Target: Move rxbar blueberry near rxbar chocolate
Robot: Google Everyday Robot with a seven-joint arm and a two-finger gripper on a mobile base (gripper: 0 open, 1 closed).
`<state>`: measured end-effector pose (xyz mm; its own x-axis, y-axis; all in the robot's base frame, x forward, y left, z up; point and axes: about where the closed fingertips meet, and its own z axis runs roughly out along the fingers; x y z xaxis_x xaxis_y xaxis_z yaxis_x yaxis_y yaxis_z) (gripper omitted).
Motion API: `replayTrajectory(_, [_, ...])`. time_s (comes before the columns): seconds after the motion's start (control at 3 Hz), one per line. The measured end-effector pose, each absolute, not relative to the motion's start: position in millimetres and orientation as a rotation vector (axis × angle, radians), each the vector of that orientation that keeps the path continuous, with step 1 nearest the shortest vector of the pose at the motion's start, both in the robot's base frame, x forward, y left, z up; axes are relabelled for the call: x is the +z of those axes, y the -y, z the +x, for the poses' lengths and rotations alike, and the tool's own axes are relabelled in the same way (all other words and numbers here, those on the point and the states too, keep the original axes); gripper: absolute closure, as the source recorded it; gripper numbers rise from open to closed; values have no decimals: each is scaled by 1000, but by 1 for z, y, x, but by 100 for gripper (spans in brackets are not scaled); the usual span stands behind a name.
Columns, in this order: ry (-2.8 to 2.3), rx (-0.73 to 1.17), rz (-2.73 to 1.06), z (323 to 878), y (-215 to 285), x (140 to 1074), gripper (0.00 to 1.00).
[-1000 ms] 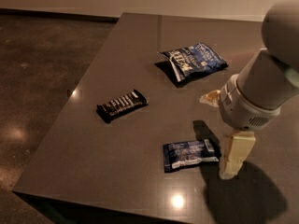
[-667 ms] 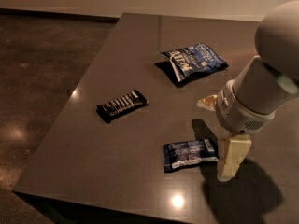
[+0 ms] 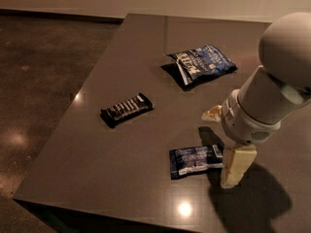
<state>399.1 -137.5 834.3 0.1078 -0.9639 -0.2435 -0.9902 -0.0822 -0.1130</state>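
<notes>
Flat dark-blue blueberry bar (image 3: pixel 197 160), glossy wrapper, pale label panel, print unreadable. Up and left of it, well apart: slim black chocolate bar (image 3: pixel 127 108), white block lettering, also illegible. Beyond it: puffy blue-and-white bag (image 3: pixel 201 63). Just at its right end: gripper (image 3: pixel 219 148), cream fingers (image 3: pixel 236 165) spread apart, gripping nothing, below a rounded white arm (image 3: pixel 265 106). Under it: smooth, dark, faintly reflective table (image 3: pixel 121 169). Far left of it: dark polished floor (image 3: pixel 39 81).

No words can be read here. The rxbar chocolate (image 3: pixel 127 108) has white letters, the rxbar blueberry (image 3: pixel 196 160) a pale label and the blue bag (image 3: pixel 201 63) white print, but none can be made out. The gripper (image 3: pixel 222 144) hangs beside the rxbar blueberry's right end, fingers apart.
</notes>
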Motion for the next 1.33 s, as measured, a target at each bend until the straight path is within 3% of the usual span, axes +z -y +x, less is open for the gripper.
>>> replayTrajectory(0.33, [-1934, 159, -2141, 394, 134, 833, 44])
replayTrajectory(1.0, [-1936, 158, -2142, 393, 133, 835, 91])
replayTrajectory(1.33, [-1957, 140, -2148, 403, 123, 841, 100])
